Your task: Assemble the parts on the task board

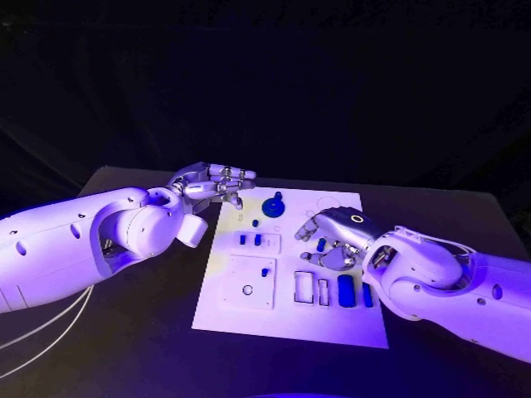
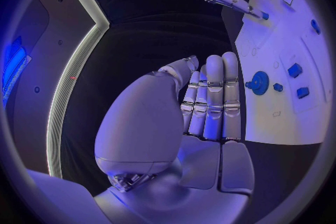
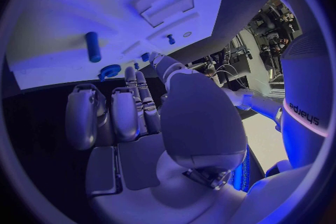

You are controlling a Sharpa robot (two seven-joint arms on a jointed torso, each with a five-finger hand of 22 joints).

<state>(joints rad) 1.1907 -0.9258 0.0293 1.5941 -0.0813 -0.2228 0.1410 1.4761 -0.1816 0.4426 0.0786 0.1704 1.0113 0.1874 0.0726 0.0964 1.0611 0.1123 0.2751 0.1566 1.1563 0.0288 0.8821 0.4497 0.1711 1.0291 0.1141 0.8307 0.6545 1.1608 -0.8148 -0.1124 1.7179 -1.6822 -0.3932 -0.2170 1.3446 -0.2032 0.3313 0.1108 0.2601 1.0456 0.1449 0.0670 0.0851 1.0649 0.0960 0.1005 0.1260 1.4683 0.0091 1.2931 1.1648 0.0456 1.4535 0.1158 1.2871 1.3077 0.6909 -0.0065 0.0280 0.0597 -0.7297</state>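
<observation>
Task board: flat white rectangular plate [image 1: 292,274] with cut-out slots, centre of the head view on the black table [image 1: 122,332].
Parts: small blue pieces; round blue gear [image 1: 274,204] at the board's upper edge.
Left hand [image 1: 214,184]: empty, fingers straight, beside the board's upper left corner.
Right hand [image 1: 333,238]: over the board's middle, fingers curled down; contents, cannot tell.
Risk: curled fingers could knock neighbouring blue pieces or nudge the board.

The left hand [image 1: 213,184] is flat with straight fingers, holding nothing; the right hand [image 1: 333,236] curls its fingers downward, empty too.
</observation>
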